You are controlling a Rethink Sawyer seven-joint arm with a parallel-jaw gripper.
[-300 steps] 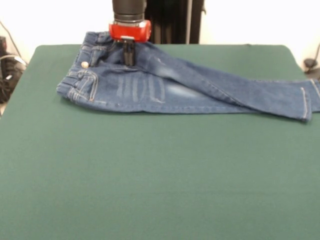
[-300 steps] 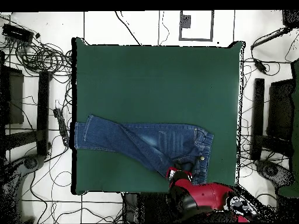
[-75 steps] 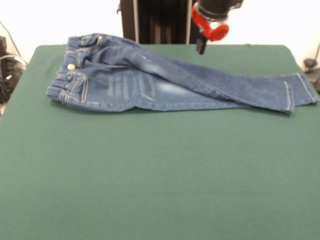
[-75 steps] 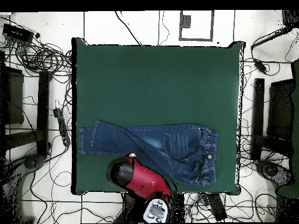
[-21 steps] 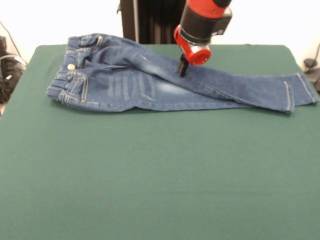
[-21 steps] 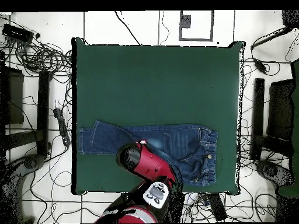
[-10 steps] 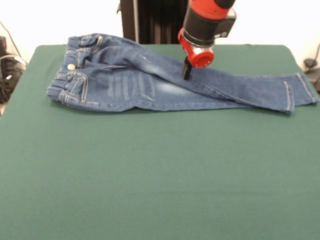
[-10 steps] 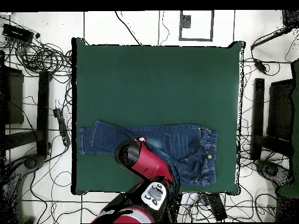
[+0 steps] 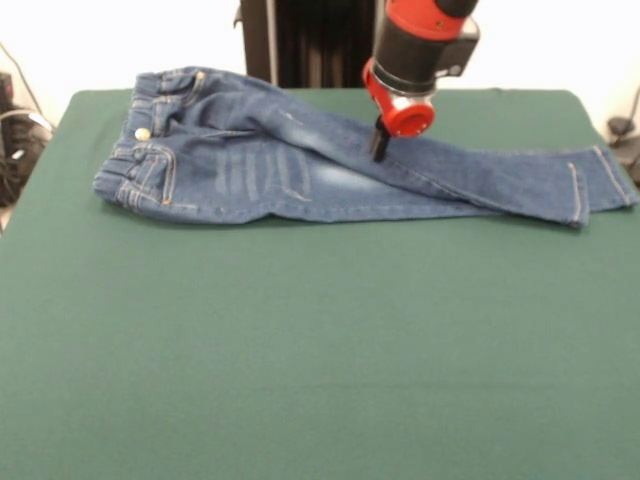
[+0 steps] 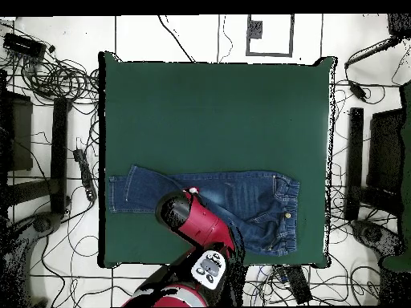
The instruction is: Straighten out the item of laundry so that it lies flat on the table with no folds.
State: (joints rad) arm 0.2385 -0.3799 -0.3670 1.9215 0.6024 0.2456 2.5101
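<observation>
The blue denim jeans [image 9: 330,165] lie along the far side of the dark green table [image 9: 320,350]. Their waistband is at the left and the leg hems at the right. The upper leg lies slantwise over the lower one, and the waist is bunched. My gripper [image 9: 379,148] points down onto the upper leg at mid-length, its tip at the denim. I cannot tell whether it is open or shut. In the overhead view the jeans [image 10: 249,196] lie near the table's [image 10: 217,112] bottom edge, and my red arm [image 10: 197,224] covers part of the legs.
The dark robot pedestal [image 9: 310,40] stands behind the table's far edge. Cables [image 10: 48,76] and black stands [image 10: 377,152] surround the table on the floor. The jeans' hems reach close to the table's side edge [image 10: 104,196].
My gripper has shifted slightly to the right over the upper leg in the front view. The jeans lie slightly further left there than at first.
</observation>
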